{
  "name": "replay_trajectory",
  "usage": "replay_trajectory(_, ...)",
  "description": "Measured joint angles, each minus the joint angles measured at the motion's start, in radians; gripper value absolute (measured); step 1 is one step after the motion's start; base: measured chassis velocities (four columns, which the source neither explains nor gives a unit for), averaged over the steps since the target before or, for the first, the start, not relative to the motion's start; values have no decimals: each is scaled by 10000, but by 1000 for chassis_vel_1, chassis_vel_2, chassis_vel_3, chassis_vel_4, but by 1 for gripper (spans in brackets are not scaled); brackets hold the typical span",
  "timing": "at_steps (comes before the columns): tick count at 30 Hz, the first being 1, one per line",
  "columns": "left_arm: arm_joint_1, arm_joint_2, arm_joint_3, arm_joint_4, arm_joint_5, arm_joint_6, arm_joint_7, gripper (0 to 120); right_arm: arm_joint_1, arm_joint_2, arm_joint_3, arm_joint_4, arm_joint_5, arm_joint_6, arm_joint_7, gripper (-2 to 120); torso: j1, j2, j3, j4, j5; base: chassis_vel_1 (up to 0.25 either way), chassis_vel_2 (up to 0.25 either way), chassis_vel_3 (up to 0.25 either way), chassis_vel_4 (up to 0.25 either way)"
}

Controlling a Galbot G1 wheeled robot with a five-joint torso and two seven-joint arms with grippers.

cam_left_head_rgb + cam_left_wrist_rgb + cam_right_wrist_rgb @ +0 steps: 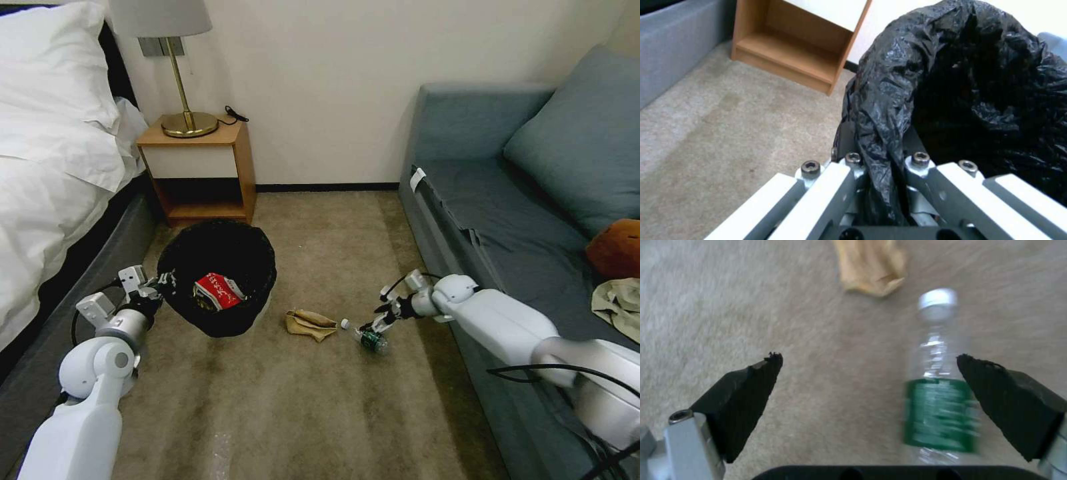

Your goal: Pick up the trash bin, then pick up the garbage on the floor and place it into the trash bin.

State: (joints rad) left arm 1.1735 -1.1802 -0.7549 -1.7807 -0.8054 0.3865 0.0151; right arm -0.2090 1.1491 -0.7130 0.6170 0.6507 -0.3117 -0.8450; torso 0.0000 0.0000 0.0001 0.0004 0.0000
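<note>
The trash bin (217, 277), lined with a crinkled black bag, hangs tilted over the carpet left of centre, and my left gripper (160, 285) is shut on its rim (880, 133). A red snack wrapper (217, 291) lies inside it. On the floor (320, 400) lies a clear plastic bottle (367, 337) with a green label (940, 413) and a white cap. My right gripper (375, 327) stands open just above it, the bottle lying close to one pad (1009, 403). A crumpled tan paper bag (310, 323) lies between bin and bottle, beyond the bottle's cap (871, 266).
A wooden nightstand (200, 173) with a brass lamp stands behind the bin. The bed (47, 173) runs along the left, a blue-grey sofa (507, 220) along the right with a brown plush toy (617, 250) and a garment (620, 303).
</note>
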Motion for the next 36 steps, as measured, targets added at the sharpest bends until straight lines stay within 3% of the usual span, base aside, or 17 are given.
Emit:
replay_trajectory(6, 210, 94, -208, 53, -123, -87, 131, 3, -164, 1132, 802, -1829, -1331, 708, -511, 100, 0, 0, -2, -1, 0, 0, 0, 0, 0)
replay_trajectory(16, 254, 64, -205, 52, -138, -175, 191, 3, 57, 1241, 1385, -2661, -1890, 1210, -437, 100, 0, 0, -1, -4, 0, 0, 0, 0, 0)
replay_trajectory(23, 273, 23, -191, -37, -133, -180, 192, 3, 72, 1388, 1992, -3179, -2756, 1414, 335, 100, 0, 0, -1, -4, 0, 0, 0, 0, 0)
replay_trajectory(26, 309, 29, -226, -49, -127, -183, 192, 3, -118, 1571, 2766, -3625, -3806, 1539, 940, 100, 0, 0, 0, -5, 0, 0, 0, 0, 0)
replay_trajectory(36, 320, 23, -230, 17, -115, -247, 237, 3, -370, 1882, 3466, -3965, -4352, 1777, 1486, 100, 0, 0, -1, -3, 1, 0, 0, 0, 0)
